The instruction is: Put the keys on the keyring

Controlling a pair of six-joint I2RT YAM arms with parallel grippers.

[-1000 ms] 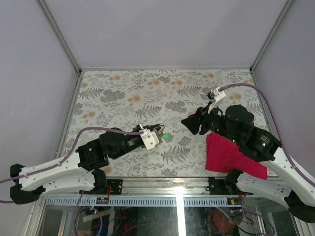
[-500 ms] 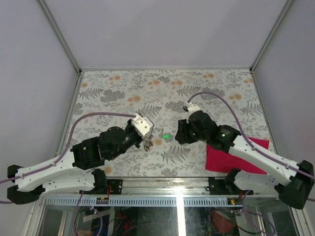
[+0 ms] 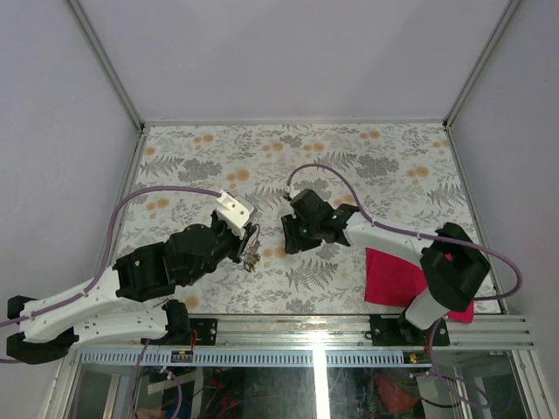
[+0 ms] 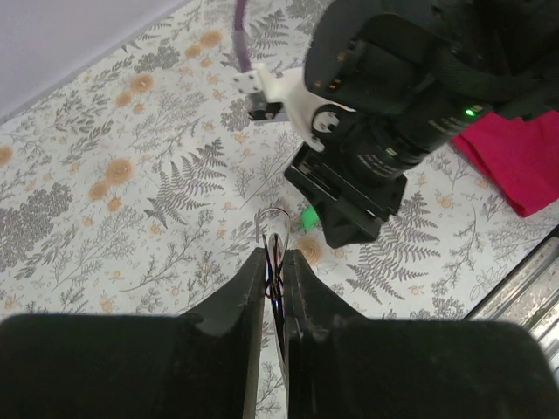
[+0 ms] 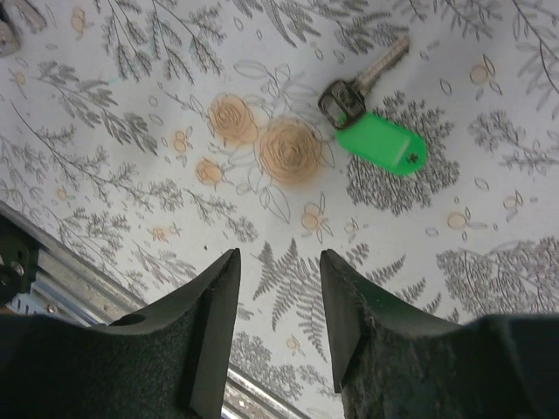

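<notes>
Starts at the near right edge of the bench (image 3: pixel 349 148) with a red cloth (image 3: pixel 397 279), lying flat and partly under the right arm. Just ahead on the left, finds the left tool (image 4: pixel 275 259) pinched together on the keyring (image 4: pixel 273 223), a thin wire loop poking out past the fingertips (nipped at its lower part, the rest standing free above the flowered surface). Can tell from the top view that other keys hang from that loop. A little farther and to the right, meets the right tool (image 5: pixel 278 257) pointing down at the bench, jaws apart with nothing between them. Just beyond its fingertips, shows the green key (image 5: pixel 377 140) flat on the bench: silvery blade angled one way, green plastic tag the other, touching neither tool. Places that key between the two tools in the left wrist view, near the wire loop yet clear of it. Ends at the pale walls (image 3: pixel 262 52) around the far side of the bench.
</notes>
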